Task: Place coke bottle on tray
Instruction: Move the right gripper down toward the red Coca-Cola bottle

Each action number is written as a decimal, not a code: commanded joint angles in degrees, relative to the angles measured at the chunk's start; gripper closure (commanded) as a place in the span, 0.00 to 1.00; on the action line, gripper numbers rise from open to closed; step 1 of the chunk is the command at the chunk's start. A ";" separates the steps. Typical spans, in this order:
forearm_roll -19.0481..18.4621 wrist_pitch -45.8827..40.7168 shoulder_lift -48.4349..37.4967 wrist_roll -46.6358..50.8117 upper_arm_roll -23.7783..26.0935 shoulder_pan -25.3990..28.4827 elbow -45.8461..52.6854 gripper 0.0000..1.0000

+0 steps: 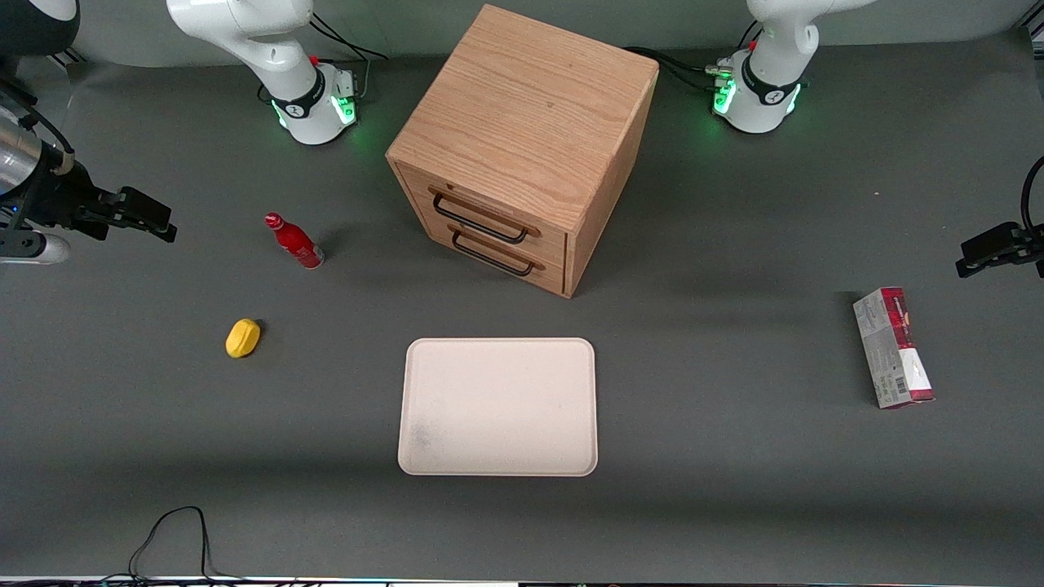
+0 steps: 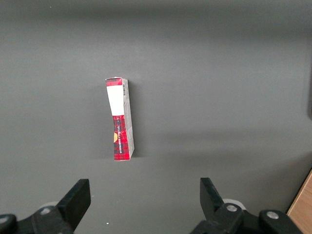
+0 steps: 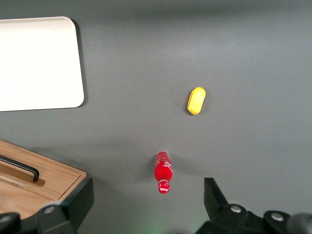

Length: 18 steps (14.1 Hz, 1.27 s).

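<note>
The coke bottle (image 1: 294, 241), small and all red with a red cap, stands upright on the grey table beside the wooden cabinet, toward the working arm's end. It also shows in the right wrist view (image 3: 164, 171). The cream-pinkish tray (image 1: 497, 406) lies flat and bare, nearer the front camera than the cabinet, and its corner shows in the right wrist view (image 3: 44, 68). My right gripper (image 1: 151, 216) hangs open and empty above the table at the working arm's end, apart from the bottle. In the right wrist view the gripper (image 3: 146, 204) has its jaws wide apart with the bottle's cap between their lines.
A wooden two-drawer cabinet (image 1: 522, 139) stands mid-table, its drawers shut. Its corner shows in the right wrist view (image 3: 34, 180). A small yellow object (image 1: 243, 337) lies nearer the camera than the bottle. A red-and-grey carton (image 1: 893, 346) lies toward the parked arm's end.
</note>
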 commanded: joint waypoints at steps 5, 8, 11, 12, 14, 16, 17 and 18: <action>1.21 -1.71 0.58 -0.40 -0.14 0.14 -1.63 0.00; 1.39 0.55 -5.38 -0.48 -3.03 0.14 -14.10 0.00; 1.30 14.32 -11.44 -0.57 -2.95 0.66 -31.21 0.00; 1.30 19.86 -14.42 -0.57 -2.78 0.84 -38.15 0.00; 0.87 27.18 -17.26 -0.66 -2.60 1.27 -47.23 0.00; 0.78 34.90 -19.01 -0.66 -2.42 2.24 -55.14 0.00; 0.78 39.38 -19.46 -0.66 -2.42 2.59 -58.84 0.00; 0.78 42.99 -19.46 -0.66 -2.34 3.29 -61.57 0.00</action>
